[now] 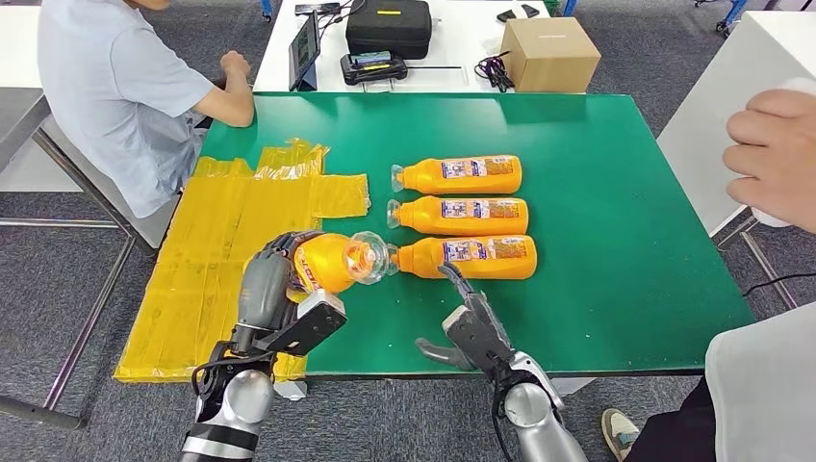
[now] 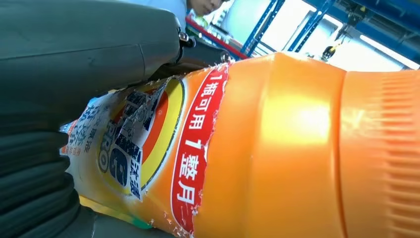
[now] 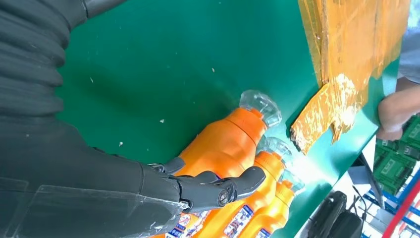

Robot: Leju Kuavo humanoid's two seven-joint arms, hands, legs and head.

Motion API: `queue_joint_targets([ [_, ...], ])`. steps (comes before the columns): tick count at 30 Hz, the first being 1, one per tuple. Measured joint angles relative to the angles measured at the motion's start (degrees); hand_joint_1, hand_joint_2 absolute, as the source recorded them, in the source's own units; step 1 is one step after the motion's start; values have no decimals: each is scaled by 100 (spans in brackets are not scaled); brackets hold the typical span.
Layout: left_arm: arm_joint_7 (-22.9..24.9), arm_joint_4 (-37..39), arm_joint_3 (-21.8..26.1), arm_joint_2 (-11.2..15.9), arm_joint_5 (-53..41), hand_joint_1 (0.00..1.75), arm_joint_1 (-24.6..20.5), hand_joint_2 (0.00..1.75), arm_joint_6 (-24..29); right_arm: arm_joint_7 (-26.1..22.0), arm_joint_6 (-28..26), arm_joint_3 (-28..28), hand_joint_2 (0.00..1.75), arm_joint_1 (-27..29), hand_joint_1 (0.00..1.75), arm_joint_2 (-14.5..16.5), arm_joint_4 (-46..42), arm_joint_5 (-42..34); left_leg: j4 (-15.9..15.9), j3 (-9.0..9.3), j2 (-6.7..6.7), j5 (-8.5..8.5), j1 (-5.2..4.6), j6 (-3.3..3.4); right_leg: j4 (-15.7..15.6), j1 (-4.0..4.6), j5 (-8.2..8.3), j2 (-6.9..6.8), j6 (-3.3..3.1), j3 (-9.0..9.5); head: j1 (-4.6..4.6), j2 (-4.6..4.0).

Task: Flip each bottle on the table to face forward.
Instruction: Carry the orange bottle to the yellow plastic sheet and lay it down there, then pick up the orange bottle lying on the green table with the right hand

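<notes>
My left hand point(image 1: 274, 289) grips an orange bottle point(image 1: 332, 262) lifted above the green table point(image 1: 616, 241), its clear cap pointing right; up close its torn label point(image 2: 143, 144) shows. Three more orange bottles lie in a row with caps to the left: far point(image 1: 462, 175), middle point(image 1: 464, 215) and near point(image 1: 471, 257). My right hand point(image 1: 471, 327) hovers open just in front of the near bottle point(image 3: 223, 144), fingers point(image 3: 218, 191) spread over its body without closing on it.
Crumpled yellow sheeting point(image 1: 241, 241) covers the table's left part. A seated person point(image 1: 115, 87) leans on the far left corner. Another person's hand point(image 1: 770, 154) hangs at the right edge. A cardboard box point(image 1: 548, 53) and black case point(image 1: 388, 27) sit on the white table behind.
</notes>
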Motion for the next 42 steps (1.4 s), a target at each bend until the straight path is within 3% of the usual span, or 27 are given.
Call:
queue_joint_targets([
  [7,395,561,31,64,-1187,175,-343,175,-25,-186,77,-75,175,-123,0,-1,54,-93,0,-1,1,0,0,0,0,0,0,0,0,0,0,0],
  [15,787,1849,46,317,-2000,175,-972,175,240,-325,96,-80,175,-346,0,-11,267,-244,0,-1,1,3,0,-2,3,0,1,0,1,0,1,0],
  [19,1255,2496,42,471,-2534,175,-1240,175,369,-352,99,-81,175,-447,0,-31,370,-303,0,-1,1,3,0,-2,4,0,1,0,1,0,1,0],
  [26,2052,3582,-272,786,-2721,175,-1706,175,447,-391,104,-79,175,-581,0,-63,537,-364,0,-1,1,3,0,-2,4,0,1,0,1,0,1,0],
  [32,2366,4222,-634,976,-2727,175,-2026,175,407,-420,104,-80,175,-663,0,-76,676,-397,0,7,-1,3,0,-3,6,0,1,-1,1,9,1,0],
  [33,2390,4305,-679,999,-2725,158,-2073,175,419,-428,103,-80,175,-675,0,-77,696,-401,0,10,-1,3,0,-3,7,0,1,-2,1,12,1,0],
  [36,2438,4518,-796,1056,-2721,52,-2193,175,462,-444,100,-79,175,-703,0,-80,745,-416,0,20,-2,4,0,-4,9,0,1,-3,0,19,1,0],
  [37,2455,4572,-834,1070,-2721,27,-2221,175,474,-446,99,-79,175,-708,0,-81,759,-420,0,21,-2,5,0,-6,10,0,1,-3,0,21,1,0],
  [40,2513,4706,-933,1108,-2720,2,-2287,175,488,-452,93,-79,175,-710,0,-89,800,-426,-1,26,-4,11,0,-11,11,0,1,-3,-1,25,1,0],
  [42,2588,4771,-992,1122,-2715,0,-2326,175,461,-461,84,-79,175,-710,0,-94,831,-426,-1,29,-4,14,0,-12,11,0,2,-3,-2,29,2,0],
])
